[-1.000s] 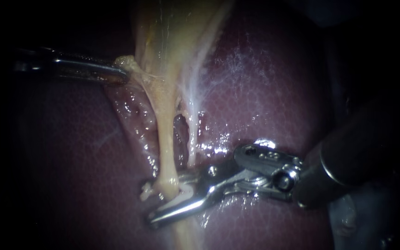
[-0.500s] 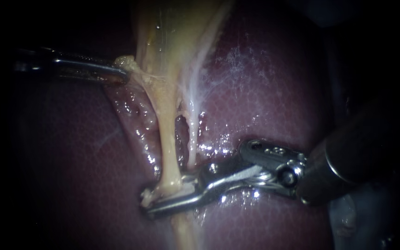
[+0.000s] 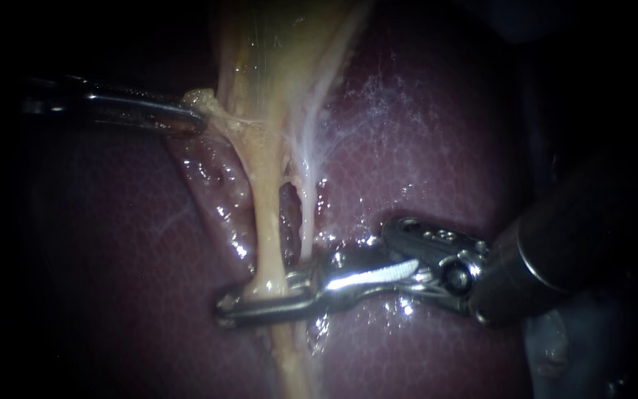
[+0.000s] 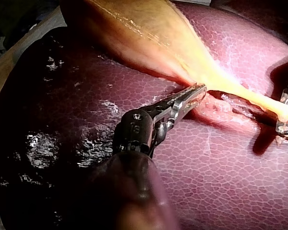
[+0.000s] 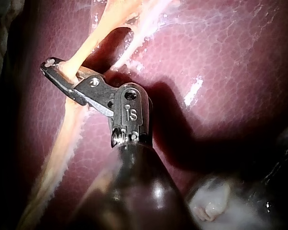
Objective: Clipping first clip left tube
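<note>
Right instrument [image 3: 241,304]: bright, polished metal jaws are closing across the left tube [image 3: 263,222] from both sides, low on its length and just above the liver [image 3: 422,148]. In the right wrist view the same jaws [image 5: 57,72] are clamping the tube [image 5: 62,139] near their tips, with the tube running on past them on both sides.

Left tube: pale yellow, smooth and cord-like, and it is narrowing downward from the gallbladder [image 3: 275,59]. The right tube [image 3: 306,222] is thinner and whiter, with frayed filmy edges. It is lying just beside the left tube and outside the jaws, with a dark slit showing between the two.

Left instrument [image 3: 190,118]: slim toothed jaws are pinching a ragged tag at the gallbladder's narrowing edge. In the left wrist view [image 4: 194,93] the jaws are lying together on that tissue.

Liver: dark red, wet and finely pebbled, and it is glinting around the clamped spot.

Room: open liver surface is lying on both sides of the right instrument's jaws. The two instruments are working well apart.
</note>
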`<act>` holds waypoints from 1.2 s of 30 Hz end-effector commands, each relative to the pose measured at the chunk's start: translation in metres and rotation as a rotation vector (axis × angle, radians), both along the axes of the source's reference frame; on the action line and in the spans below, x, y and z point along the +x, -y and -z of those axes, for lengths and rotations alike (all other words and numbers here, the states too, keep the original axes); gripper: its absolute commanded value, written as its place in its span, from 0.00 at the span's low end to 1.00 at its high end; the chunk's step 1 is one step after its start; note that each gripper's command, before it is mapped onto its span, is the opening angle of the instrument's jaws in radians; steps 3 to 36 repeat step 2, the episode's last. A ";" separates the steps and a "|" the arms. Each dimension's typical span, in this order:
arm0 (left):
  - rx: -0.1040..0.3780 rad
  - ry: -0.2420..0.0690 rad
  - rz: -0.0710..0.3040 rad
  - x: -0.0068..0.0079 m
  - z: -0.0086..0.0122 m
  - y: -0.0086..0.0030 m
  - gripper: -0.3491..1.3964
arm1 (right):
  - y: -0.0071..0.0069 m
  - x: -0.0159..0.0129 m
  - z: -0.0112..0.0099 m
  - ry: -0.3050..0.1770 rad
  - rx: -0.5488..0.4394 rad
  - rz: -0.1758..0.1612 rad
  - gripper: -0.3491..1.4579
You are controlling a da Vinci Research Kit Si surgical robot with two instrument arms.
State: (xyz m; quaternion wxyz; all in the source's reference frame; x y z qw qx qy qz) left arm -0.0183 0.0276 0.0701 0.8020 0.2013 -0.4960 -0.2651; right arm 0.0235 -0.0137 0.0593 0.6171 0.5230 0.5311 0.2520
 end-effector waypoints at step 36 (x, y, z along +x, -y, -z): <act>0.000 0.000 0.000 0.0000 0.0000 0.0000 0.00 | 0.0000 0.0000 -0.0001 0.001 0.001 -0.001 0.00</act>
